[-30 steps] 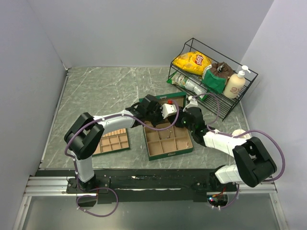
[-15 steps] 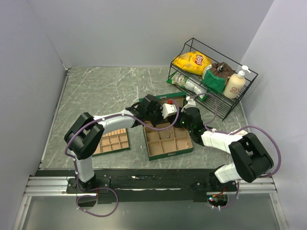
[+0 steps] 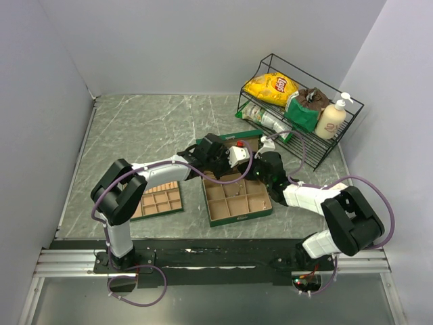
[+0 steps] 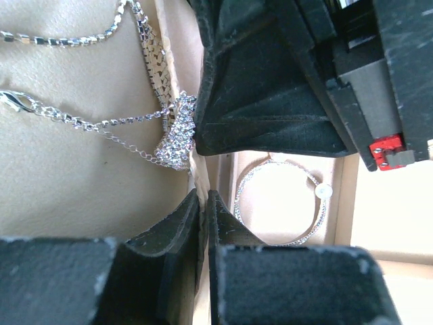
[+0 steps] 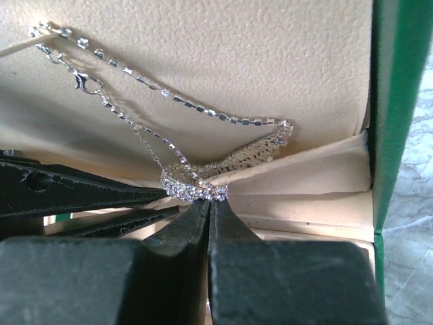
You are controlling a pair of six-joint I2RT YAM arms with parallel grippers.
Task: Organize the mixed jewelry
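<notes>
Overhead camera behind the arms (image 3: 169,172) surveys the whole desk (image 3: 135,128); both wrist cameras press close on one tan-lined box (image 5: 270,61) and its rhinestone chain (image 5: 203,108).

Marbled grey table (image 3: 135,128) bears a green box (image 3: 238,217), tan tray (image 3: 162,200), wire rack (image 3: 306,143).

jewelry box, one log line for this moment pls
site: box | left gripper: pinching lining flap edge | right gripper: shut, tips at sparkly chain band, hold unclear | chains: beside band | bangle: next compartment
</notes>
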